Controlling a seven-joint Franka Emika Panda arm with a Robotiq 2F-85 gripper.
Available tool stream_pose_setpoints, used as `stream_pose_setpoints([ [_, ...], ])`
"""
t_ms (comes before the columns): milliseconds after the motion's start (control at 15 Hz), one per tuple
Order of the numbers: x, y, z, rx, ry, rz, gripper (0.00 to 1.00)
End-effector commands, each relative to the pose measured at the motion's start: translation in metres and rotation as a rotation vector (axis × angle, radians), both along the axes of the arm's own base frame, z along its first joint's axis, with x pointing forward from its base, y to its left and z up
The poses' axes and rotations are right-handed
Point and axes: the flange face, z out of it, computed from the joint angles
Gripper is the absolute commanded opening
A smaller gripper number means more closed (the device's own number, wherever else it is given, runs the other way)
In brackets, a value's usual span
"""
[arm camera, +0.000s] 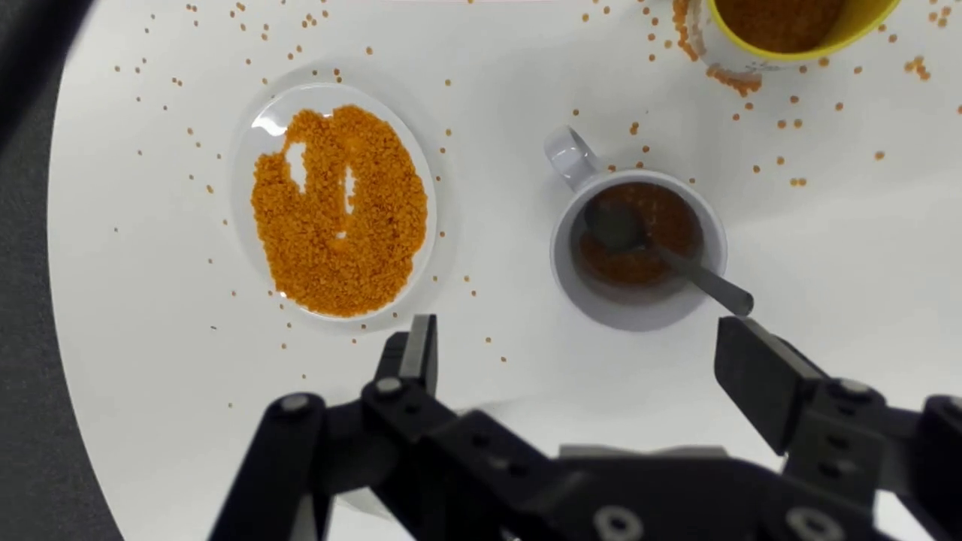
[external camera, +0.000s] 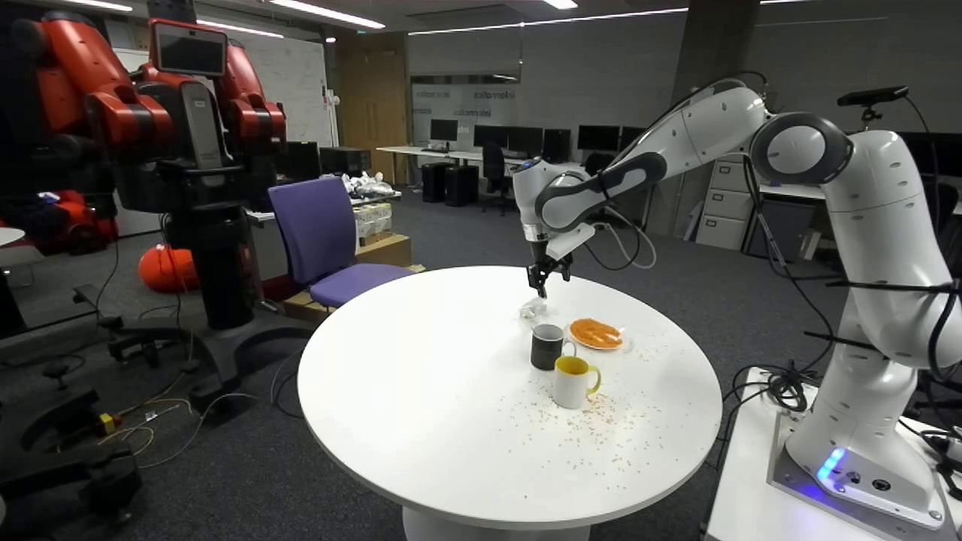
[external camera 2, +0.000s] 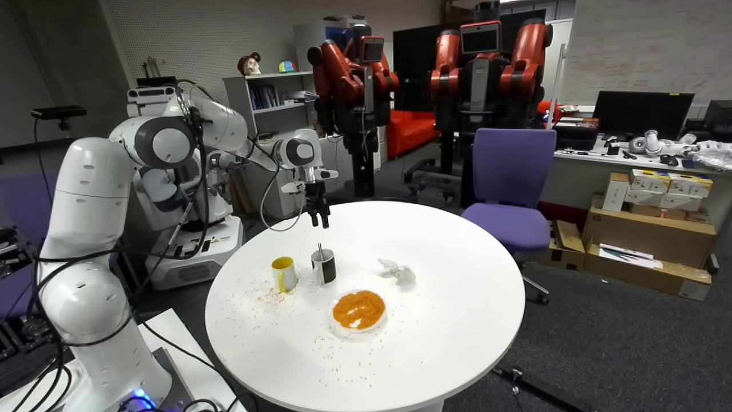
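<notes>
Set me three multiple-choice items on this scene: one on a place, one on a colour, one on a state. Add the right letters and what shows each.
1. Where is the spoon?
A) On the purple chair
B) In the black-and-white mug
C) Flat on the table

2. What colour are the grains heaped on the plate?
A) Green
B) Blue
C) Orange

3. How does the gripper stand?
A) Open, holding nothing
B) Shut on the spoon
C) Shut on the plate

Right letters:
1: B, since the wrist view looks down into the mug and shows the spoon inside.
2: C, since the heap shows orange in the wrist view.
3: A, since its fingers are wide apart with nothing gripped between them.
</notes>
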Motion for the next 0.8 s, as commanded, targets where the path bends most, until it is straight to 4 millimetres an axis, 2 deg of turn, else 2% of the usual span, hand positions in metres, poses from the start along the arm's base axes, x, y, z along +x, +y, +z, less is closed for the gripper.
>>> stream_pose_setpoints([
  [0,0.014,0.007,-0.019,0.0,-0.062,-0.112,1.0],
  [133,0.021,0.016,-0.036,0.039,-0.107,-0.151,1.0],
  [400,0.035,0.035,-0.055,0.149,-0.214,-0.207,1.0],
  [533,0.035,0.04,-0.065,0.156,-0.212,-0.209,1.0],
  [733,0.026,0.042,-0.074,0.13,-0.116,-0.193,1.0],
])
